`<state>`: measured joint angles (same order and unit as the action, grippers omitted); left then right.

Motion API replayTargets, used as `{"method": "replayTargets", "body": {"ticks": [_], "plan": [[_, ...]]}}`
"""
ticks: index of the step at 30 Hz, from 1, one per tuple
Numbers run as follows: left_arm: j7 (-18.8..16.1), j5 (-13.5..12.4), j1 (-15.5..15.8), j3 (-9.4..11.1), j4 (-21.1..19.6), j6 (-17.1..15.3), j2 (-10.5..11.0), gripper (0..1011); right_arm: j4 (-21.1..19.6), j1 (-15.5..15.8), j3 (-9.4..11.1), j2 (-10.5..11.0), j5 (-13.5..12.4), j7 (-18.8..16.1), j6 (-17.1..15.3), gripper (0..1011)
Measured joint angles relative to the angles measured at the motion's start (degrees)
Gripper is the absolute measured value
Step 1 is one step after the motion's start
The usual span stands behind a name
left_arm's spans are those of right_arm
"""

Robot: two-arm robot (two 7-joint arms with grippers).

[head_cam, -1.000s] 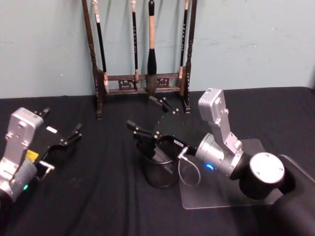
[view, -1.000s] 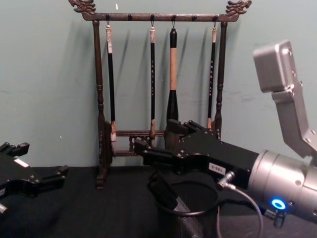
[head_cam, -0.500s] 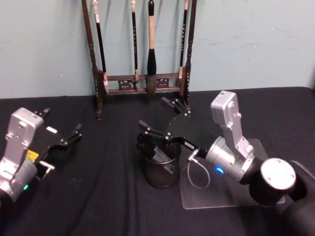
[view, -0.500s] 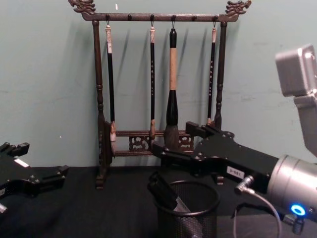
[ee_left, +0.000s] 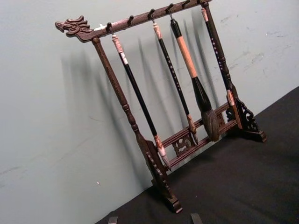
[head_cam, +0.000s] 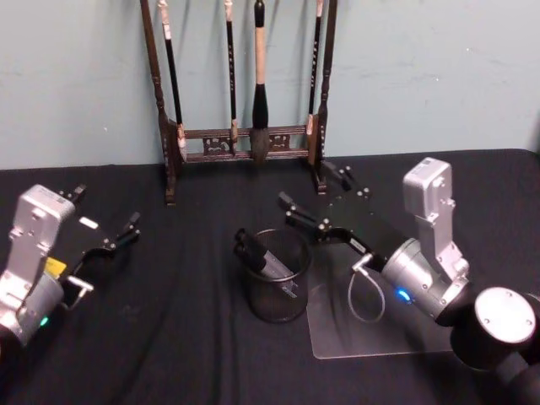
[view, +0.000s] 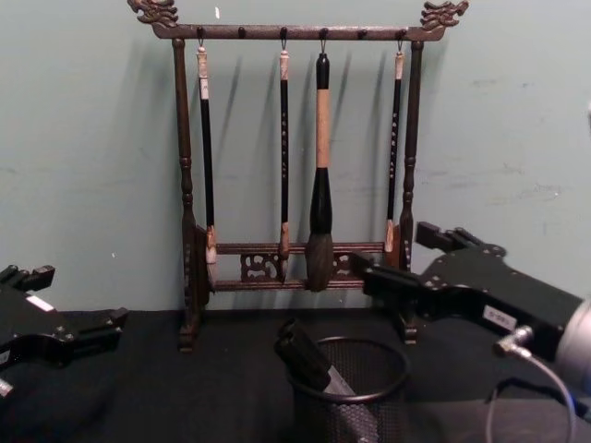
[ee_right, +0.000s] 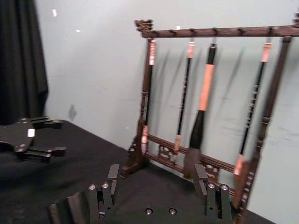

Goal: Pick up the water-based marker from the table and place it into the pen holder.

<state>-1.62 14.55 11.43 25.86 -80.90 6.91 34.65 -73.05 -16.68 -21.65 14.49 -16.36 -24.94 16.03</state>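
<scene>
At the back of the black counter (head_cam: 169, 337), a dark brush rack (view: 297, 33) with dragon-carved ends stands upright against the pale green wall (head_cam: 439, 76). Four brushes (view: 320, 185) hang from it. A clear sheet (head_cam: 337, 325) lies flat on the counter's right side.

Holder (head_cam: 276, 291) black wire mesh; table (head_cam: 169, 337) matt black cloth; rack (view: 295, 138) dark glossy wood; clear plastic sheet (head_cam: 371, 333).

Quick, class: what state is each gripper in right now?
Left gripper: open, holding nothing.
Right gripper: open, holding nothing, beside the pen holder.
</scene>
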Motion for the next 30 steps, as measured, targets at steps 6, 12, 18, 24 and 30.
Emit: {"method": "replayTargets", "body": {"ticks": [6,12,18,24,30], "plan": [[0.0,0.0,0.0,0.0,0.0,0.0,0.0,1009,-0.6,1.4,2.1,0.0,0.0,1.6,-0.1,1002],[0.0,0.0,0.0,0.0,0.0,0.0,0.0,1009,-0.6,2.6,4.2,-0.3,0.2,3.1,0.1,1002],[0.0,0.0,0.0,0.0,0.0,0.0,0.0,1009,0.3,3.6,6.1,-0.6,0.3,4.3,0.1,1002],[0.0,0.0,0.0,0.0,0.0,0.0,0.0,1009,1.1,4.4,7.1,-0.8,0.6,4.5,-0.4,1002],[0.0,0.0,0.0,0.0,0.0,0.0,0.0,1009,1.8,4.8,7.5,-1.0,0.7,4.5,-1.1,1002]]}}
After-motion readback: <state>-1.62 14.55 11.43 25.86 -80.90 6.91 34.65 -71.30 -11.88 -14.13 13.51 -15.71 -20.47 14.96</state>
